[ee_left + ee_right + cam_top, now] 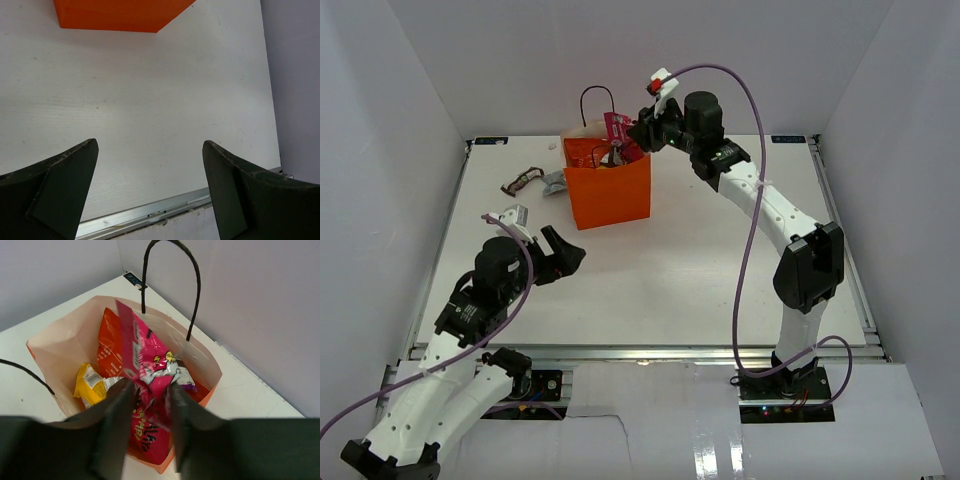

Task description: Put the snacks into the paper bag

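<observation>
The orange paper bag [610,195] stands upright at the back middle of the table. My right gripper [636,135] is opening on a magenta packet [617,128] over the bag's open top. In the right wrist view my right gripper [150,386] is loosening on the magenta packet [150,350] just inside the bag's rim [212,371]. A red chip bag [111,347] and a yellow packet [89,382] lie inside. A dark brown packet [520,181] and a silver-grey packet [556,182] lie on the table left of the bag. My left gripper [560,256] is open and empty.
White walls close in the table on the left, back and right. The bag's black loop handles [170,270] stand up above its rim. In the left wrist view my left gripper [150,150] hangs over bare table, with the bag's bottom corner [120,12] ahead and the metal front rail [150,212] below.
</observation>
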Robot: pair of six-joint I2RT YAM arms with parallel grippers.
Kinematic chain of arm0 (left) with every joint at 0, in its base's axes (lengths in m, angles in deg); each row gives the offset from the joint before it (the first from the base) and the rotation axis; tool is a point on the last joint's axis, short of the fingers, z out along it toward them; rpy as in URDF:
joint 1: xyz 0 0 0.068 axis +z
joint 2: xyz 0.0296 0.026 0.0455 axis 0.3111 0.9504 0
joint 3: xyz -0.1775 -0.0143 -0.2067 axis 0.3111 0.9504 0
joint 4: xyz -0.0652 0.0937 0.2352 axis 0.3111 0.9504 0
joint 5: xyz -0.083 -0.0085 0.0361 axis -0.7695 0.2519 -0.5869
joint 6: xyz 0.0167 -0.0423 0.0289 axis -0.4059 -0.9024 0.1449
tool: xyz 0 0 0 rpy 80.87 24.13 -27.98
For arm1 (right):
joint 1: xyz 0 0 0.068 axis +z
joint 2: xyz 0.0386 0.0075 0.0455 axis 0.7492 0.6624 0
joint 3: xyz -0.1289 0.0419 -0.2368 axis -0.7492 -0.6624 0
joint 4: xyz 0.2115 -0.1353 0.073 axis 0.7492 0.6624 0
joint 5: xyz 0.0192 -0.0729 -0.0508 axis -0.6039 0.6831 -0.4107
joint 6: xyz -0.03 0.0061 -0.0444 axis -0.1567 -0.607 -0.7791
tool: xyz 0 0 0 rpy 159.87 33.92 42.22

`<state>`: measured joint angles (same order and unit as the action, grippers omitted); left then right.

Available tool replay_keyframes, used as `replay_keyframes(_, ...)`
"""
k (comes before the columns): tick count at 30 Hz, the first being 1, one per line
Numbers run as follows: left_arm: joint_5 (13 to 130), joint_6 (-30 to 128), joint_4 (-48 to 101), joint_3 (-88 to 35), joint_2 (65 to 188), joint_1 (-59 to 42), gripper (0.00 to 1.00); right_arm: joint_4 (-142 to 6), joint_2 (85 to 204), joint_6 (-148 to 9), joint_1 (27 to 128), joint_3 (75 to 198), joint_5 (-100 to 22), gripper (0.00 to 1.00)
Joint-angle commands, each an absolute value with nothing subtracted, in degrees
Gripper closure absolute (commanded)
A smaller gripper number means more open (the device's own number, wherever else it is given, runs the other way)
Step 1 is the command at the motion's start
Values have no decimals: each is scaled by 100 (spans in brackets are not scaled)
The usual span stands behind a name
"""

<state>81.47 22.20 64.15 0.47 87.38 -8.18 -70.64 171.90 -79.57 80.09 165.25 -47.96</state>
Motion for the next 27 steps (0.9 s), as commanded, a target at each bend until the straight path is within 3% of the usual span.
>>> replay_keyframes(1,8329,1992,6352,79,8905,-798,4,-7348,16859,-8074,7998,16386,-4957,54)
replay_keyframes(7,8681,1667,6307,-368,9476,-798,3,-7216,16675,-8136,7964,16456,-5098,30)
replay_keyframes(12,8786,1570,6342,-931,10327,-745,3,-7119,16315,-7978,7578,16553,-5835,23)
replay_keyframes(16,8620,1544,6369,-1230,10830,-107,5,-7058,15946,-7925,7164,16246,-6775,19)
replay_keyframes(20,8146,1403,6159,-1353,11330,923,7,-6673,15437,-8231,6638,15535,-7592,16)
replay_keyframes(27,7592,209,5421,-1687,13026,2233,10,-5643,13996,-9304,6101,12583,-7981,14)
